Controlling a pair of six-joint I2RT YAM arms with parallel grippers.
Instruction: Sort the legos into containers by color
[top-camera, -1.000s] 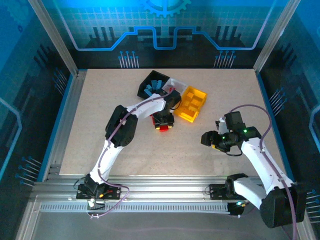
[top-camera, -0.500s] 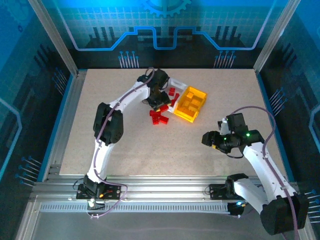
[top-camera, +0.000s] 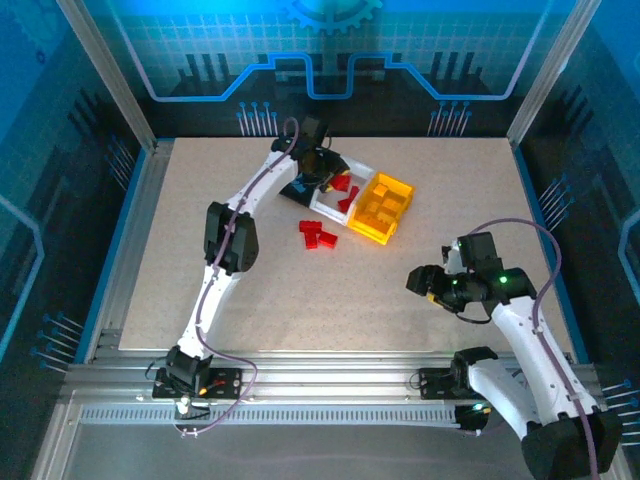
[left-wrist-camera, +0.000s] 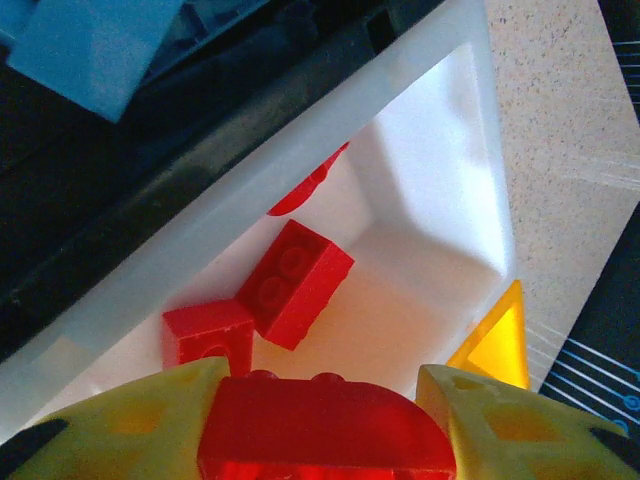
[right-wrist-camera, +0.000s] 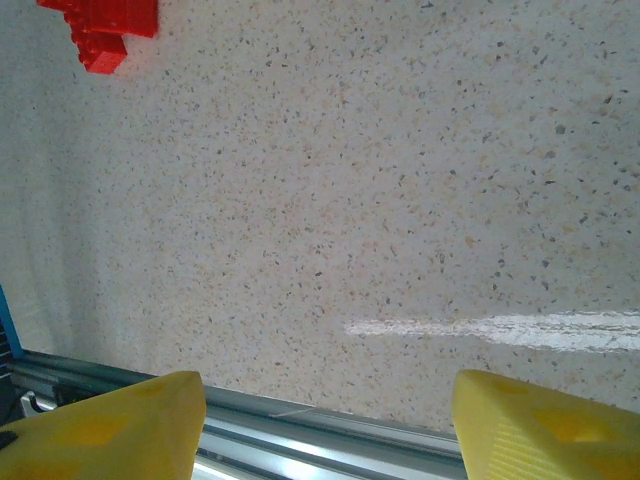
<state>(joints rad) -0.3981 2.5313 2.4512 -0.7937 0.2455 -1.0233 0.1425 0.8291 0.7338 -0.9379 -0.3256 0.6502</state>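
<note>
My left gripper (left-wrist-camera: 322, 405) pinching red brick (left-wrist-camera: 325, 445), directly above white bin (left-wrist-camera: 440, 160). Brick light, rigid, slick plastic (could twist out if caught by corner); I hold across flat opposite faces. More red bricks (top-camera: 318, 234) just beside white bin. My right gripper (right-wrist-camera: 325, 420) spread, empty, well apart.

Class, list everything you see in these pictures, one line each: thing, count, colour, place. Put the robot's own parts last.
table: one, speckled beige, under everything
black bin: one, far middle of table, end of the row
white bin: one, middle of the row
yellow-orange bin: one, other end of the row
blue bricks: at least two, in black bin
loose red bricks: at least three, in white bin
red cluster: a few, on table beside the bins
yellow bricks: count unclear, in yellow-orange bin
held red brick: one, over white bin
left fingers: two, yellow, gripping held red brick
right fingers: two, yellow, apart, above bare table
</note>
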